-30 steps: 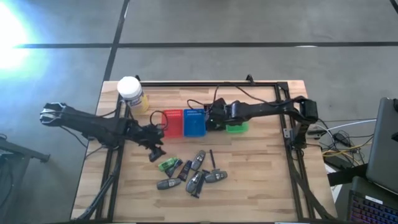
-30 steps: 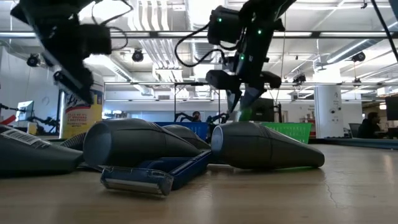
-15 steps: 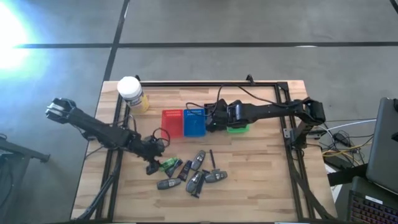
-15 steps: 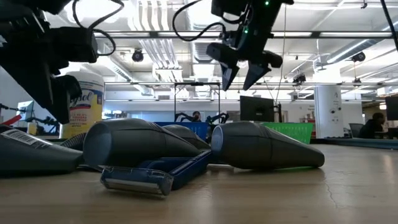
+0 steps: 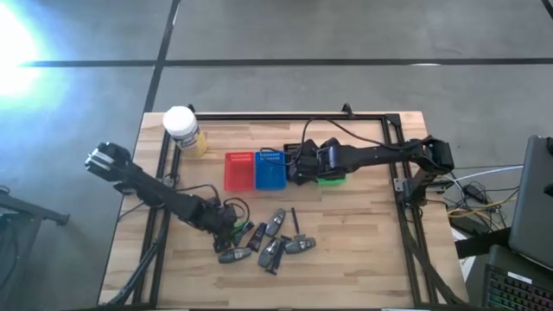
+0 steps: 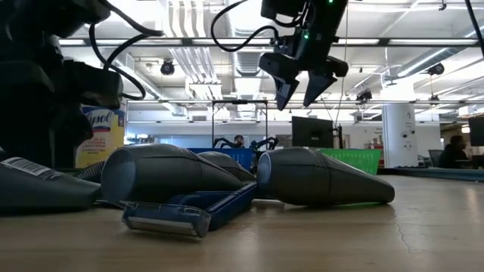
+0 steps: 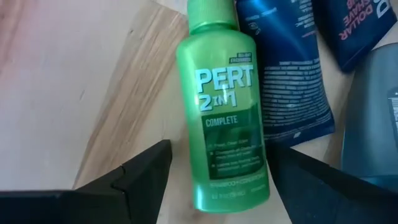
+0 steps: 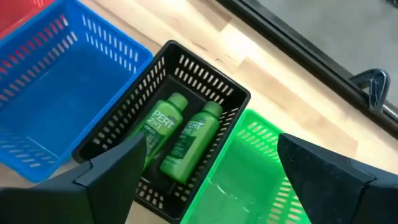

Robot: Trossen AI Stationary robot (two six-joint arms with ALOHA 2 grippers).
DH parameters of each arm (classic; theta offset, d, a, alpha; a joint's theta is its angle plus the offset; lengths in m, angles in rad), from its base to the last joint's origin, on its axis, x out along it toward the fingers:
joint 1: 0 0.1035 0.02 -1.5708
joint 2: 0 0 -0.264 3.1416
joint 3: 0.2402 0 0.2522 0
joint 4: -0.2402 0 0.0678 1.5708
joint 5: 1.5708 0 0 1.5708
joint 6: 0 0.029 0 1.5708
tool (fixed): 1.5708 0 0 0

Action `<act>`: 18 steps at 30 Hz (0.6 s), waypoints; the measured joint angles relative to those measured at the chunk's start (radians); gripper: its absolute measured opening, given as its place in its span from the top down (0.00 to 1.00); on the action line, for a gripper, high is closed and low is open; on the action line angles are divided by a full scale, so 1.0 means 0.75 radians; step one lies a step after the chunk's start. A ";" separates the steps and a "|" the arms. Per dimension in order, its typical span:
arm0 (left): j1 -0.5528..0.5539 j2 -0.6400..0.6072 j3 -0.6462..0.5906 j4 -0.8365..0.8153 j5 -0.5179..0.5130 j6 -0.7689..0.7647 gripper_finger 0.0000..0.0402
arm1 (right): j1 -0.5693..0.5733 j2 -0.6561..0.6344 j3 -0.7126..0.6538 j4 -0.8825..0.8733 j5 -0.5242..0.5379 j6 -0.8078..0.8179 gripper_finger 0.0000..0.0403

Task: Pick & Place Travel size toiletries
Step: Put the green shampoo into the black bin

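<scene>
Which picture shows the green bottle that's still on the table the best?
The left wrist view: the green bottle lies between the open left gripper's fingers, label readable. In the high view it is a small green spot under that gripper. The low and right wrist views don't show it.

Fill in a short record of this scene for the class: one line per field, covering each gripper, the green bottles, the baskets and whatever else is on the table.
left gripper: open, fingers either side of a green Pert bottle lying on the table
right gripper: open, above the black basket
black basket contents: two green bottles, side by side
blue basket: nothing visible inside
green basket: beside the black one
loose pile: dark grey tubes, razors
other: yellow jar, white cap
</scene>
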 joint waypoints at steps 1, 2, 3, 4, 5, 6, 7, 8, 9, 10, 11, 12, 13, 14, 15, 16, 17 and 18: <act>0.000 0.024 0.001 -0.001 0.001 0.009 0.32 | 0.000 0.000 0.000 0.000 -0.009 -0.010 0.12; 0.000 0.042 0.004 -0.003 0.001 0.012 0.32 | -0.001 0.000 0.000 0.000 -0.034 -0.018 0.13; 0.000 0.053 0.006 -0.004 0.000 0.017 0.33 | -0.002 0.000 0.000 0.002 -0.071 -0.021 0.14; 0.000 0.062 0.007 -0.005 -0.001 0.024 0.34 | -0.002 -0.003 -0.001 0.003 -0.115 -0.023 0.15; 0.000 0.065 0.008 -0.007 -0.002 0.034 0.36 | -0.003 -0.003 -0.001 0.007 -0.161 -0.025 0.16; 0.001 0.064 0.009 -0.009 -0.004 0.046 0.38 | -0.002 -0.006 -0.001 0.015 -0.207 -0.025 0.17; 0.001 0.057 0.009 -0.012 -0.007 0.060 0.41 | -0.002 -0.008 -0.002 0.025 -0.260 -0.025 0.18; 0.001 0.046 0.009 -0.018 -0.010 0.074 0.45 | -0.004 -0.014 -0.002 0.035 -0.325 -0.019 0.18; 0.001 0.032 0.010 -0.025 -0.012 0.091 0.49 | -0.009 -0.019 -0.002 0.042 -0.394 -0.001 0.19; 0.001 0.013 0.010 -0.034 -0.014 0.103 0.53 | -0.014 -0.021 -0.001 0.052 -0.460 0.020 0.20; 0.001 -0.009 0.011 -0.046 -0.018 0.118 0.57 | -0.022 -0.023 -0.001 0.067 -0.526 0.032 0.21; 0.002 -0.029 0.011 -0.064 -0.026 0.129 0.61 | -0.028 -0.024 -0.002 0.086 -0.589 0.037 0.22; 0.003 -0.052 0.009 -0.089 -0.035 0.136 0.64 | -0.034 -0.024 -0.002 0.116 -0.649 0.040 0.23; 0.003 -0.080 0.006 -0.133 -0.048 0.139 0.65 | -0.038 -0.024 -0.002 0.156 -0.707 0.043 0.24; 0.004 -0.115 0.002 -0.172 -0.070 0.144 0.65 | -0.042 -0.024 -0.002 0.207 -0.765 0.053 0.25; 0.006 -0.152 0.002 -0.180 -0.094 0.149 0.65 | -0.045 -0.025 -0.002 0.261 -0.821 0.064 0.25; 0.007 -0.191 0.009 -0.169 -0.123 0.156 0.65 | -0.049 -0.025 -0.002 0.319 -0.879 0.074 0.26; 0.007 -0.232 0.010 -0.155 -0.159 0.162 0.65 | -0.053 -0.025 -0.002 0.386 -0.938 0.089 0.26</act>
